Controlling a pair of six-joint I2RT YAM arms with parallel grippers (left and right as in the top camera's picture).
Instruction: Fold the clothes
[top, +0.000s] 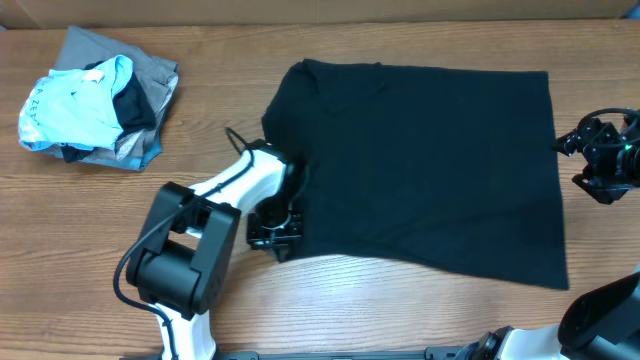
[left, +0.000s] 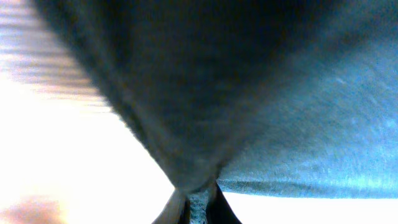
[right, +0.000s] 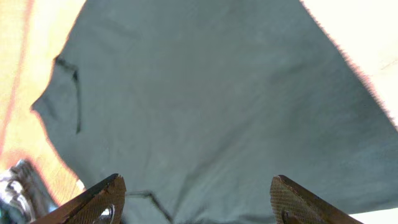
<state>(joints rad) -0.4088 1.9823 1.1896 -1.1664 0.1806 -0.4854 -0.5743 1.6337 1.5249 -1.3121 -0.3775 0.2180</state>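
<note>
A wooden table (top: 120, 215) holds a large black shirt (top: 430, 160), spread mostly flat across the middle and right. Its left near edge is bunched where the left gripper (left: 198, 208) meets it. That gripper's fingers are pressed together with a fold of the dark fabric pinched between them. At the shirt's right edge, the right gripper (right: 196, 183) is above the cloth with its fingers (right: 102, 199) spread wide, holding nothing. In the far left corner lies a crumpled pile of a light-blue garment (top: 75, 105) and grey garments (top: 150, 75), well apart from the shirt.
</note>
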